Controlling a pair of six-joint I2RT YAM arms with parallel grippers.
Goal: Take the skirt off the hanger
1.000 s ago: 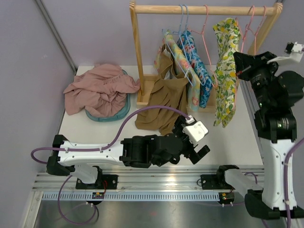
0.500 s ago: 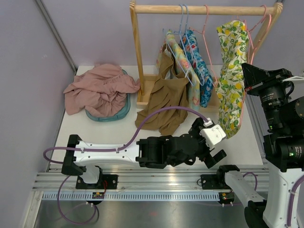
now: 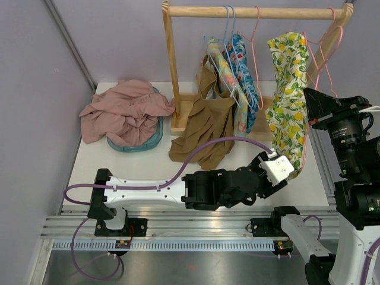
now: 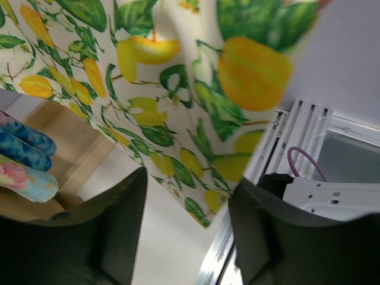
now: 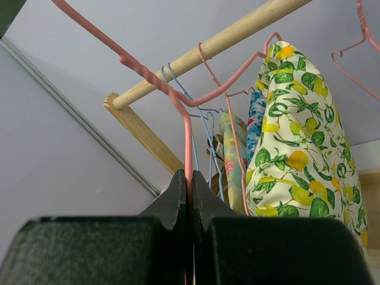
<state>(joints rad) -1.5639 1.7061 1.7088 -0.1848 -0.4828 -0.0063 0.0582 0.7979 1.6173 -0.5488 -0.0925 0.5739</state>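
Under the wooden rail (image 3: 255, 11), the lemon-print skirt (image 3: 288, 101) hangs just left of the right tool (image 5: 190, 178), which is pressed together on a pink hanger (image 5: 187, 133) wire; the left tool (image 4: 187, 187) (half open, closing) has slid rightward over the surface (image 3: 119, 166) to the hem.

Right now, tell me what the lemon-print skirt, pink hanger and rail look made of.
Lemon-print skirt: thin woven cloth, matte, hanging in soft folds. Pink hanger: thin wire, probably coated metal, smooth with kinked bends. Rail: bare pale wood, matte, faint grain.
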